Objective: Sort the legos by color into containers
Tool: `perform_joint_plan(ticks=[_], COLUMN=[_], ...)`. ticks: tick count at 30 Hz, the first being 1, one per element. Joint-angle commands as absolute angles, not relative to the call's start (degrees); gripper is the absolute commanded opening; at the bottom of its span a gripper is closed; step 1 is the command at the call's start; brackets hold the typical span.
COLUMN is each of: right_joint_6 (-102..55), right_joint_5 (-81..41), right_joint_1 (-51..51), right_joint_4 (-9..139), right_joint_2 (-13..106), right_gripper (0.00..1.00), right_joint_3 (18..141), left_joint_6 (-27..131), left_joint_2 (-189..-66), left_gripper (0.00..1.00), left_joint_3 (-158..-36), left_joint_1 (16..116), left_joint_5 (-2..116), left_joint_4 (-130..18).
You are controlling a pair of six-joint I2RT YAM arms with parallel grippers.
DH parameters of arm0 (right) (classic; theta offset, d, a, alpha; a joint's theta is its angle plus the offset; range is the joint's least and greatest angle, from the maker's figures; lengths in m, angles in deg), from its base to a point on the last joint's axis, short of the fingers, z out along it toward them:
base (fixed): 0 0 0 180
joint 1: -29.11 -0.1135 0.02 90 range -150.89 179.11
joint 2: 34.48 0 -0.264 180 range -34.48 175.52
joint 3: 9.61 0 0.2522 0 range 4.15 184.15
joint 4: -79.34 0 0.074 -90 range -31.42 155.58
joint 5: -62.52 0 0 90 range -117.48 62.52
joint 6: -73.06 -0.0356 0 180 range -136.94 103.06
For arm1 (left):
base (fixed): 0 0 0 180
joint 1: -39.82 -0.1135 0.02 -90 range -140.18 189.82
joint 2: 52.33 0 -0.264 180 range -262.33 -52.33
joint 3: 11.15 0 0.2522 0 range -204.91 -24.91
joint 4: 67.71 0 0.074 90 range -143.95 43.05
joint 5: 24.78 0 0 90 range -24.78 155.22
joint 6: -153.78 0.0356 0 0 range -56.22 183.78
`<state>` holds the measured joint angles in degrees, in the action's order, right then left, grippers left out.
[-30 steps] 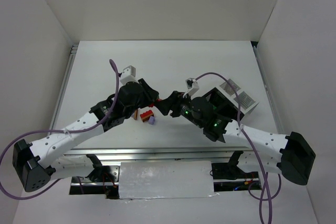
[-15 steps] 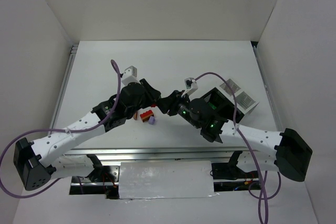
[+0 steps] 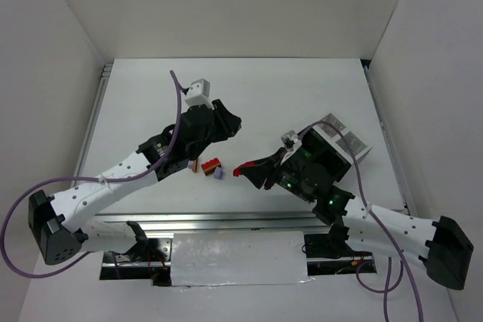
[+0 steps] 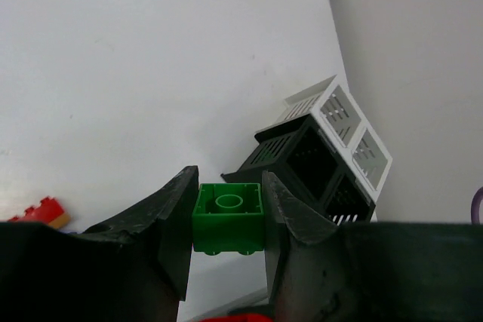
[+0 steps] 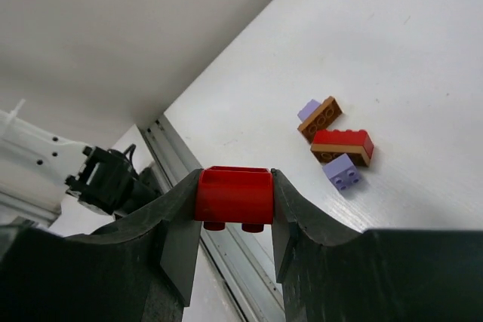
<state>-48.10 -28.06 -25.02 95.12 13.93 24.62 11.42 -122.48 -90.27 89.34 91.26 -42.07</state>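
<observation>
While neither carried piece has reached a bin, the right gripper (image 5: 235,200) clamps a glossy red plastic brick (image 5: 234,192) and the left gripper (image 4: 227,220) a square green brick (image 4: 228,215), both aloft. A loose cluster of lavender, red and brown-orange bricks (image 5: 341,145) lies on the white table (image 3: 264,96); the joined black-and-white slatted bins (image 4: 321,145) stand beyond, contents unclear.

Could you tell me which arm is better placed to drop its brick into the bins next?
Probably left: the left gripper holds the green brick facing the bins. The right gripper, holding a red brick, points away from them.
</observation>
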Motion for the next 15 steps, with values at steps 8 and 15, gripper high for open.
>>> perform_joint_plan(ticks=[8, 15], right_joint_6=[-73.1, -76.0], right_joint_5=[-77.0, -86.9], right_joint_1=[-24.1, -24.1], right_joint_4=[40.3, 19.4], right_joint_2=[-17.4, -23.4], right_gripper=[0.00, 0.00], right_joint_3=[36.9, 52.4], left_joint_6=[27.7, 29.5], left_joint_2=[-143.4, -156.5], left_gripper=[0.00, 0.00], left_joint_3=[-103.5, -112.3], left_joint_1=[90.6, 93.9], left_joint_5=[73.3, 67.1], left_joint_4=[-60.8, -66.1])
